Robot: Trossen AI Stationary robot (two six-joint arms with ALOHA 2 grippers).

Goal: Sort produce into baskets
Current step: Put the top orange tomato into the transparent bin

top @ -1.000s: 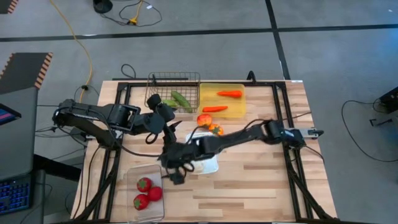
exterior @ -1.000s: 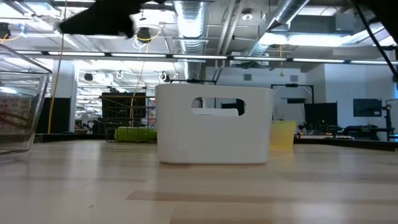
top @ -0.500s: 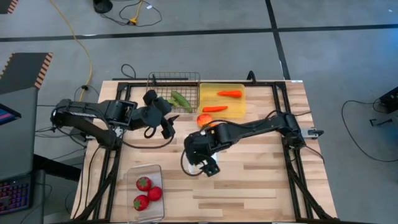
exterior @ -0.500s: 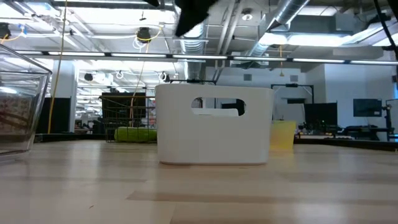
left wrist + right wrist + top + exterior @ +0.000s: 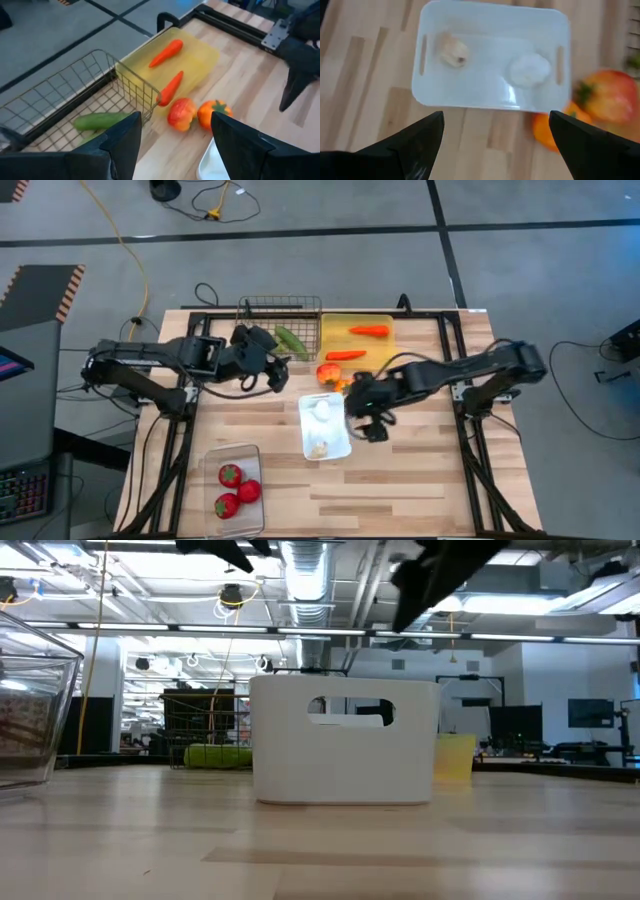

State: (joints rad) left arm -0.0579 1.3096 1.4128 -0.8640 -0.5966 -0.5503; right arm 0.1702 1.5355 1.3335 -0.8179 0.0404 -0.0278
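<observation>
Swinging away from the clear tub (image 5: 232,488), the right gripper (image 5: 369,416) now hovers just beside the white tray (image 5: 325,426), its fingers (image 5: 410,142) spread as wide as they go and holding nothing. That tray carries two pale garlic bulbs (image 5: 529,69). The left gripper (image 5: 270,366) has drawn back toward the wire basket (image 5: 279,326); its fingers (image 5: 122,142) stand partly open around empty air, above the basket's near corner. Two green vegetables lie inside the basket. Two carrots (image 5: 368,331) rest on the yellow tray (image 5: 357,341), and a red-and-yellow apple and an orange pepper (image 5: 329,373) sit on the table (image 5: 420,480) between the trays. Three red fruits (image 5: 232,476) lie in the clear tub. No writing is legible.
</observation>
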